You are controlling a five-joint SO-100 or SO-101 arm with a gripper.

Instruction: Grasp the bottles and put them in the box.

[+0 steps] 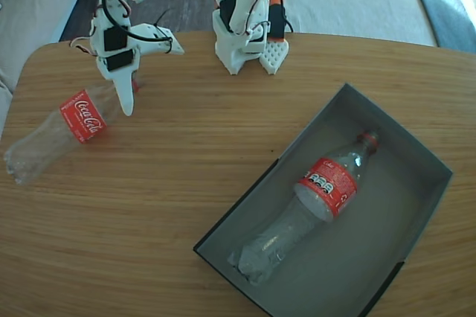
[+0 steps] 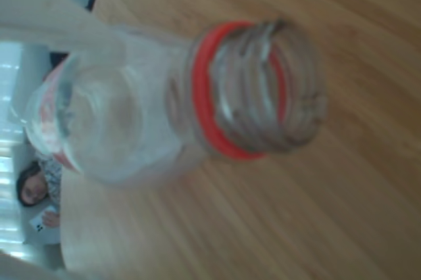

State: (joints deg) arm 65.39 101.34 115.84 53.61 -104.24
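One clear Coca-Cola bottle lies on the wooden table at the left of the fixed view, neck pointing up-right toward the arm. My gripper hangs over that neck, open: one white finger reaches down beside the neck and the other juts out to the right. The wrist view shows this bottle's mouth up close, with a red ring, bare threads and no cap; a blurred white finger crosses above its shoulder. The second bottle lies diagonally inside the dark grey box at the right.
The arm's white and orange base stands at the table's far edge. Pale cushions lie behind the table. The table's rounded edge is close to the left bottle. A person shows in the wrist view's lower left.
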